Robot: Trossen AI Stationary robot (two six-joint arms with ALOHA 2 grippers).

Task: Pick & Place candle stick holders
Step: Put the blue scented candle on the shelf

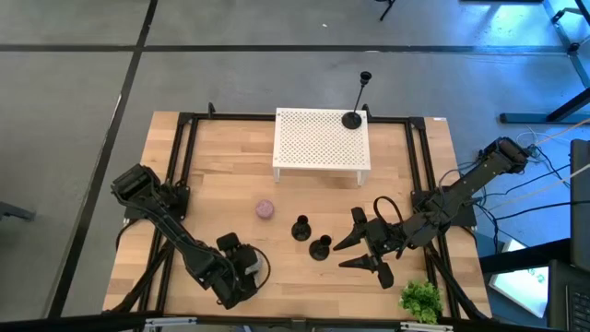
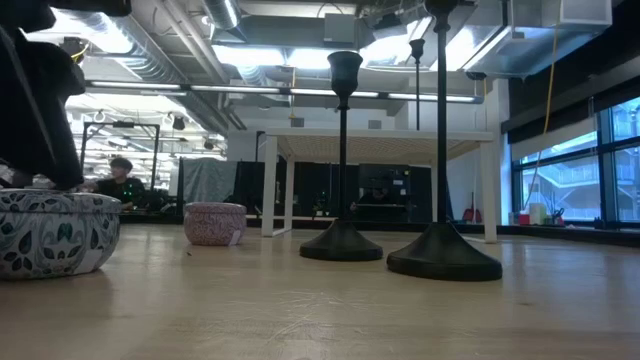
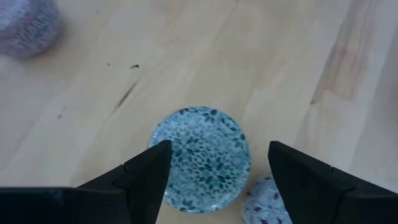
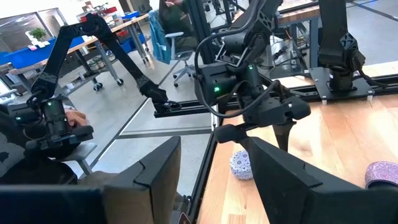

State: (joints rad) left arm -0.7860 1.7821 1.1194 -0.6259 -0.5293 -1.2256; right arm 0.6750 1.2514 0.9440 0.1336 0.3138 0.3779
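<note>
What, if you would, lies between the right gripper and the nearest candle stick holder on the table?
Only bare wood: in the high view nothing separates the open right gripper from the nearest candle stick holder.

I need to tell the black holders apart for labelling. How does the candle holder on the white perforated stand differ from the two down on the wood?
The holder on the stand sits raised on the white perforated stand, at its far right corner; the two table holders stand on the wooden table, side by side near the open right gripper. The former's stem looks longer from above. All are black, upright, round-based.
</note>
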